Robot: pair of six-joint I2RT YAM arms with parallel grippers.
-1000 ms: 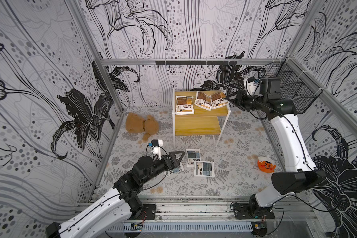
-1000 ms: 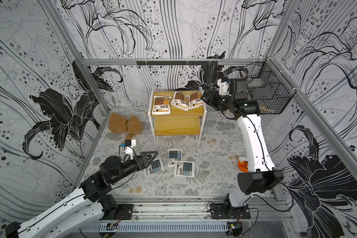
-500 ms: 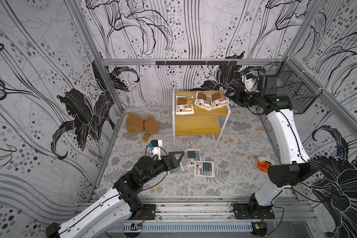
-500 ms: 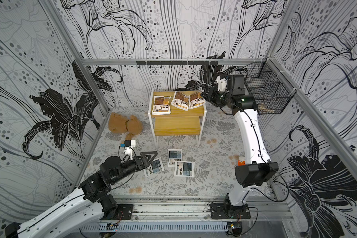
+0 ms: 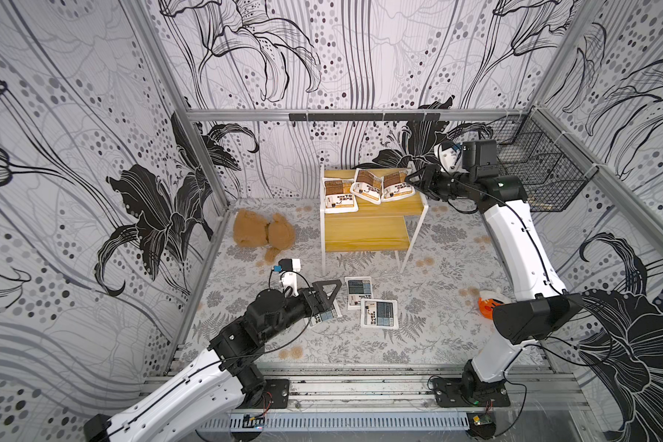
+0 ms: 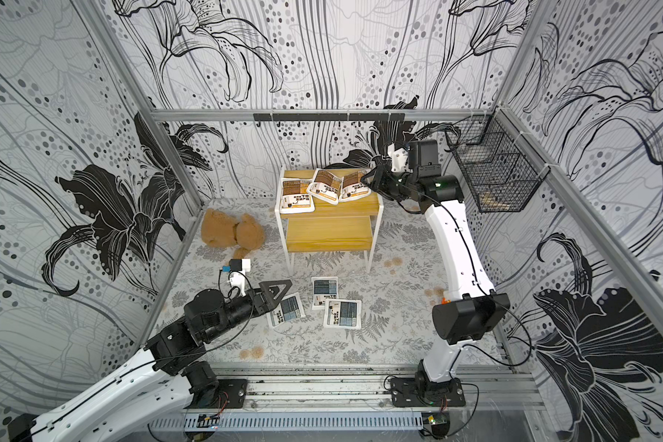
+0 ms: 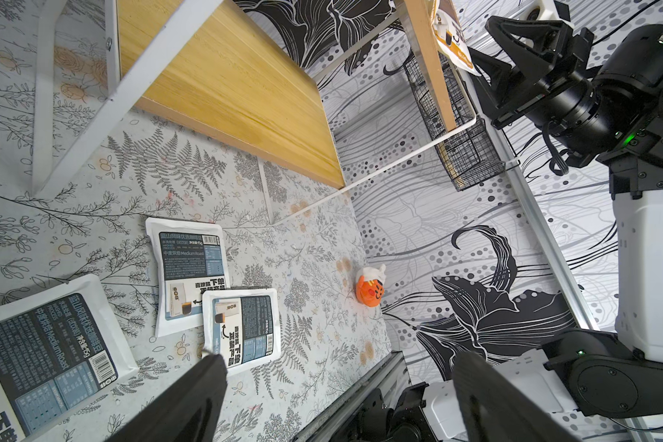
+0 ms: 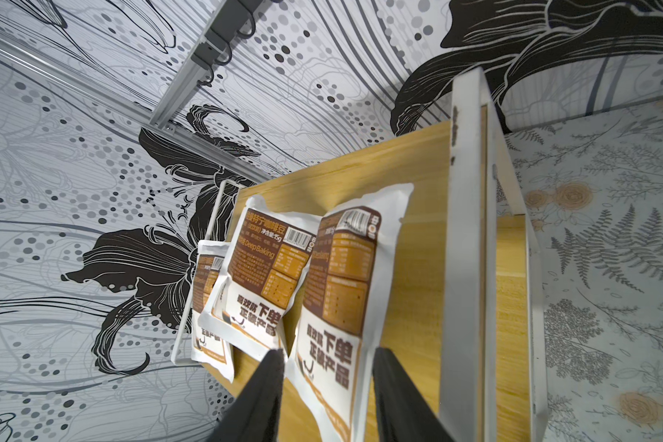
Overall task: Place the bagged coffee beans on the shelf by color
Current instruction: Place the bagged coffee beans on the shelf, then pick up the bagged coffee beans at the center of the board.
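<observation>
While brown pouches (image 5: 368, 185) lie on the shelf (image 5: 364, 233), the rightmost (image 8: 333, 306) is flanked, ungripped, by the half-open right jaws; blue pouches (image 5: 379, 313) are seen on the mat (image 5: 437, 275) by the wide-open, empty left jaws.

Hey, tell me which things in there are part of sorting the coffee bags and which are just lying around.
Belongs to the job: the shelf, three brown-panel pouches on its top tier, three blue-panel pouches on the mat.
Just lying about: teddy bear, orange toy, wire basket.
</observation>
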